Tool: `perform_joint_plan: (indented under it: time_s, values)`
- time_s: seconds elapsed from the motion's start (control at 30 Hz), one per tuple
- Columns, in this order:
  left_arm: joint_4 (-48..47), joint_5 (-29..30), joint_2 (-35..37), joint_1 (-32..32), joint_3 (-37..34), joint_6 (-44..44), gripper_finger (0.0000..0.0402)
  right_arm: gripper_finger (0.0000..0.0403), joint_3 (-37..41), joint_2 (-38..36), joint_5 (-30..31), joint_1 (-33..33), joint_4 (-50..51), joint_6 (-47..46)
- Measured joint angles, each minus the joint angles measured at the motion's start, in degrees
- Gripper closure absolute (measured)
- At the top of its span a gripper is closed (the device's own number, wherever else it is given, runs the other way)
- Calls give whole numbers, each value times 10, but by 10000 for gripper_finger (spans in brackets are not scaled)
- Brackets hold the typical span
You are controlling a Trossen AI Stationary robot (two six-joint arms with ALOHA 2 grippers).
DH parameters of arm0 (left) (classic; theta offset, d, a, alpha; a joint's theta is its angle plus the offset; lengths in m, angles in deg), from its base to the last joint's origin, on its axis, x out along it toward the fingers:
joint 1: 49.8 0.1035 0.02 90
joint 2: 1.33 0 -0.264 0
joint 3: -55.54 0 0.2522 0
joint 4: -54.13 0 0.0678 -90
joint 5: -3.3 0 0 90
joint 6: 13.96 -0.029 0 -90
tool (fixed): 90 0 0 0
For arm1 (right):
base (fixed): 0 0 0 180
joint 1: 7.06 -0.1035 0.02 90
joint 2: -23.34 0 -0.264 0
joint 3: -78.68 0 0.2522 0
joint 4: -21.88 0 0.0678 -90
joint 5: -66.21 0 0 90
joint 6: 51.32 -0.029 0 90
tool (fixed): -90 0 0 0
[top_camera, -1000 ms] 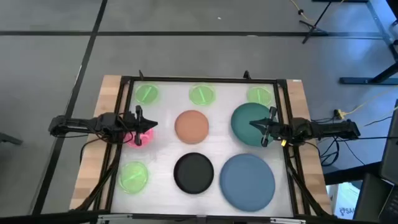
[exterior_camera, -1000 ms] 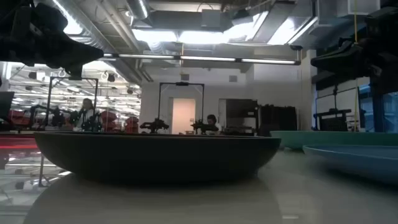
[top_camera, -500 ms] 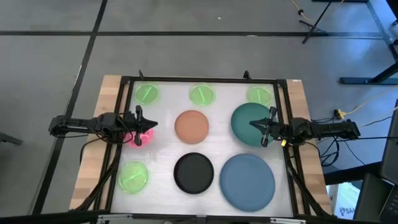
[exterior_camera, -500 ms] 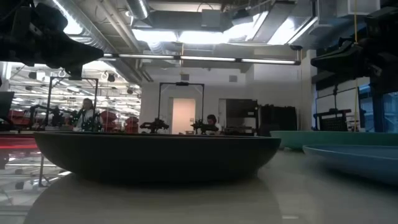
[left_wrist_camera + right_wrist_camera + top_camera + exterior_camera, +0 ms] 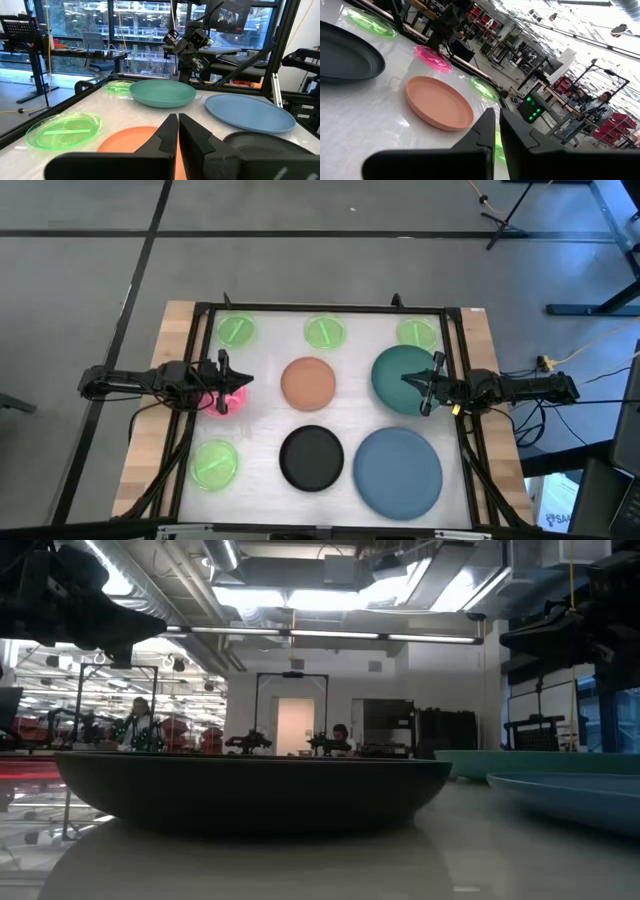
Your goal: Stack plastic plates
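Note:
Nine plates lie flat and apart on the white table. The high view shows the blue plate (image 5: 398, 472), dark green plate (image 5: 400, 370), black plate (image 5: 311, 457), tan-orange plate (image 5: 308, 383), pink plate (image 5: 232, 400) and several small lime-green plates (image 5: 236, 332). My left gripper (image 5: 240, 383) hovers shut above the pink plate at the table's left side, fingers level and pointing right (image 5: 177, 127). My right gripper (image 5: 408, 379) hovers shut above the dark green plate at the right side (image 5: 497, 125). In the low view both arms hang well above the black plate (image 5: 250, 790).
A black frame (image 5: 320, 308) runs around the table, with wooden strips (image 5: 170, 340) outside it on the left and right. Bare white surface (image 5: 255, 420) lies between the plates. Cables trail off the table's right edge. People stand far off in the room behind.

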Motion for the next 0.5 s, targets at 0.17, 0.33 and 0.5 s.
perform_joint_plan:
  time_s: [0.17, 0.33, 0.5]
  values:
    - [35, 78, 0, 0, 0, -57, 392, 379, 0, 0, 0, 0, 0, 0]
    - [87, 81, 0, 0, 0, -46, 392, 379, 0, 0, 0, 0, 0, 4]
    - [154, 70, 0, 0, 0, -61, 392, 379, 0, 0, 26, 0, -9, 153]
